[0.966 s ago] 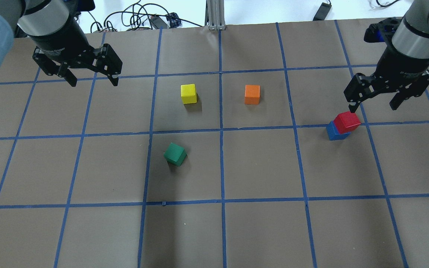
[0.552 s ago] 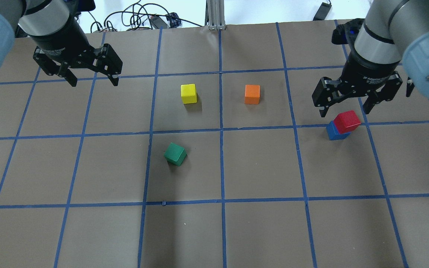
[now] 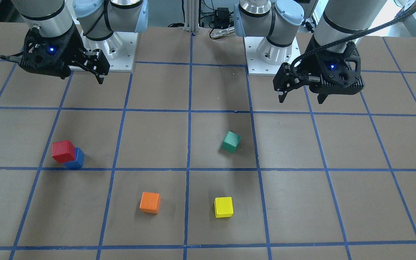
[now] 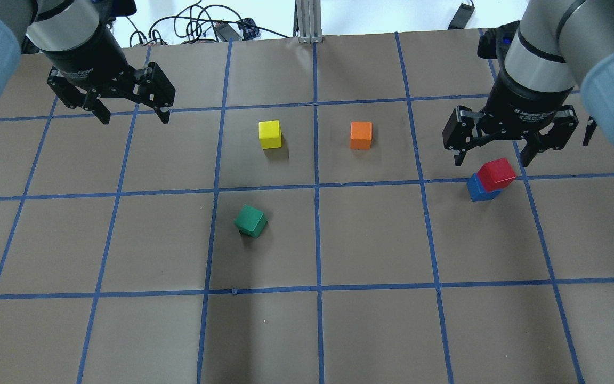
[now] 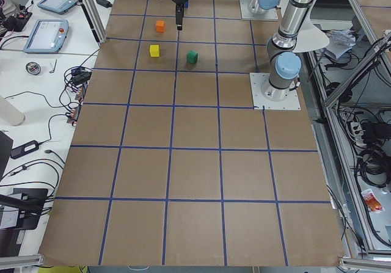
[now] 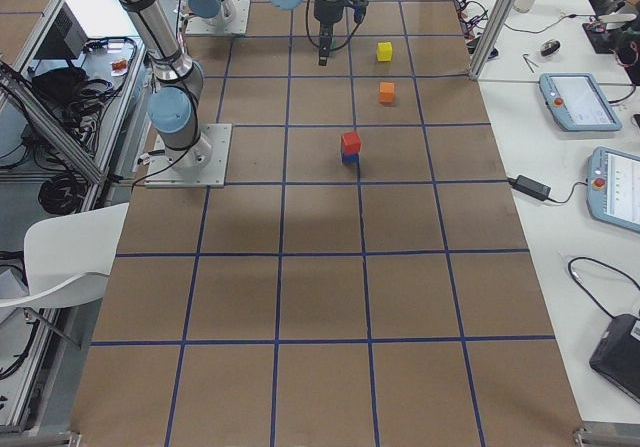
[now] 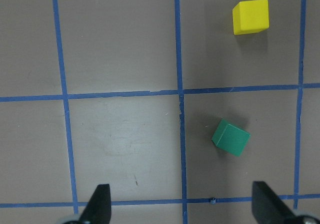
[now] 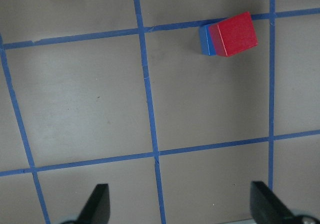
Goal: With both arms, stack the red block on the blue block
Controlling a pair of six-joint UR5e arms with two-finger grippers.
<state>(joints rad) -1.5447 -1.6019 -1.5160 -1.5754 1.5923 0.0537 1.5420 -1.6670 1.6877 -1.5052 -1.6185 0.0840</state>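
Observation:
The red block (image 4: 496,174) sits on the blue block (image 4: 477,190), turned a little and offset, at the table's right; the stack also shows in the front view (image 3: 63,151) and the right wrist view (image 8: 236,33). My right gripper (image 4: 492,152) is open and empty, raised well above the table and apart from the stack. In its wrist view the stack lies near the top edge, away from the fingers (image 8: 100,201). My left gripper (image 4: 135,118) is open and empty, high over the far left.
A yellow cube (image 4: 269,134) and an orange cube (image 4: 361,135) stand in the far middle. A green cube (image 4: 250,221) lies left of centre, turned at an angle. It shows below the left wrist camera (image 7: 230,137). Blue tape lines grid the brown table.
My right gripper has swung left from the table's right edge, turned, and now hangs well to my side of the stack, still open. The stack and the left arm have not moved.

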